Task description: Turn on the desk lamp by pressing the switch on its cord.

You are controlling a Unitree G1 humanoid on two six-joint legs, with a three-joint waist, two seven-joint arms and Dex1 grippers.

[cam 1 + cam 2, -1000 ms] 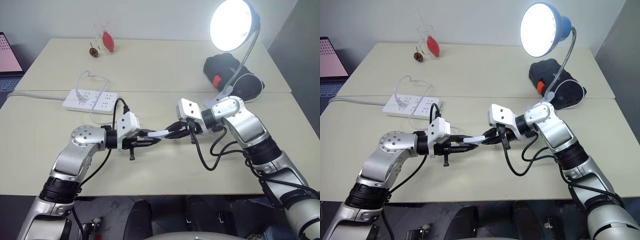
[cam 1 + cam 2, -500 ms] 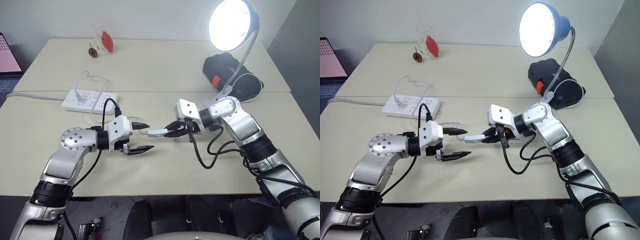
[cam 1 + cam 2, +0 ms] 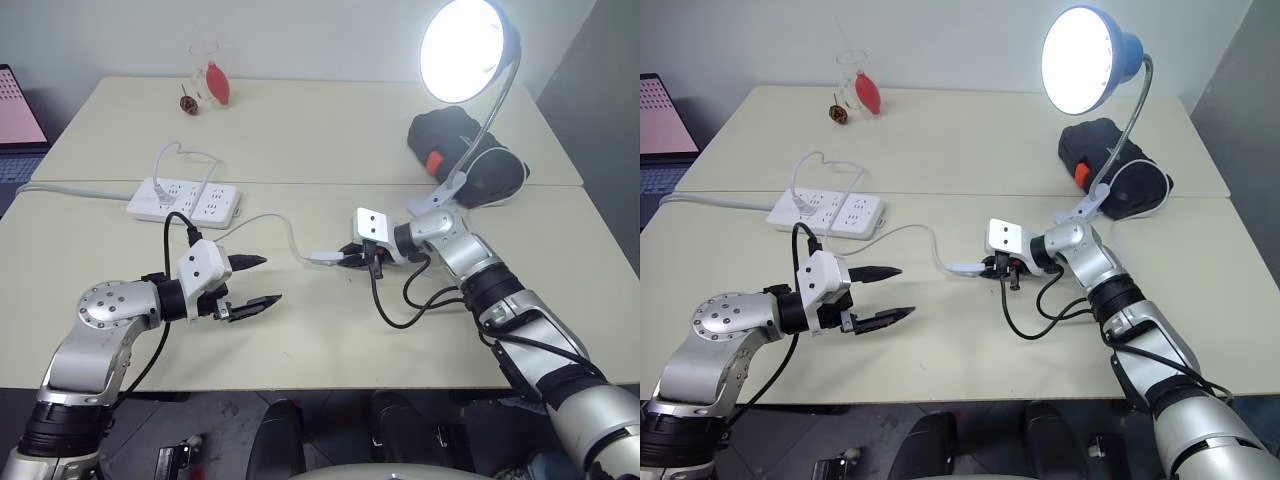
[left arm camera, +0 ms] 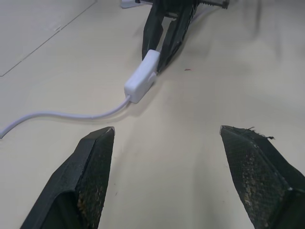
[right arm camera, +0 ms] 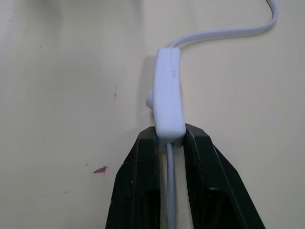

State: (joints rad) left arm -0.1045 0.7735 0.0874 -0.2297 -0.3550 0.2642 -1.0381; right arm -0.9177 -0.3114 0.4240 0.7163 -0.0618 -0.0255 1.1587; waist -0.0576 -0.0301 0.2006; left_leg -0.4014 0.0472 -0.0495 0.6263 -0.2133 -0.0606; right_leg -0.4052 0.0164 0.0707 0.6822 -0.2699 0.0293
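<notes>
Broadly, two cream tables [image 3: 300, 130] are sitting pushed together, seam running across the middle. Desk lamp [image 3: 468, 50] is standing at the far right of that seam, blue shade tilted toward the robot, bulb glowing bright, silver gooseneck curving down to a white clamp. Black bag [image 3: 470, 150] with a red tag is lying just behind the clamp. White power strip [image 3: 183, 201] is resting left of centre, a white plug lead looping above it. Far back left, a clear glass [image 3: 203, 65] is holding something red, with a small brown object just beside it (too small to identify).

Cord [image 3: 270, 222] is trailing from near the power strip, arching across the near table to the switch [image 3: 322, 258]. Switch is lying low at the tabletop near the middle, just in front of the right arm.

Right gripper [image 5: 170, 138] is pinching the near end of the switch, fingers closed tight on either side, wire passing back between them; the switch body is jutting out beyond the tips.

Left gripper [image 3: 253, 281] is hovering over the near-left table, well apart from the switch, fingers [image 4: 95, 157] spread wide and holding nothing, pointing toward it.
</notes>
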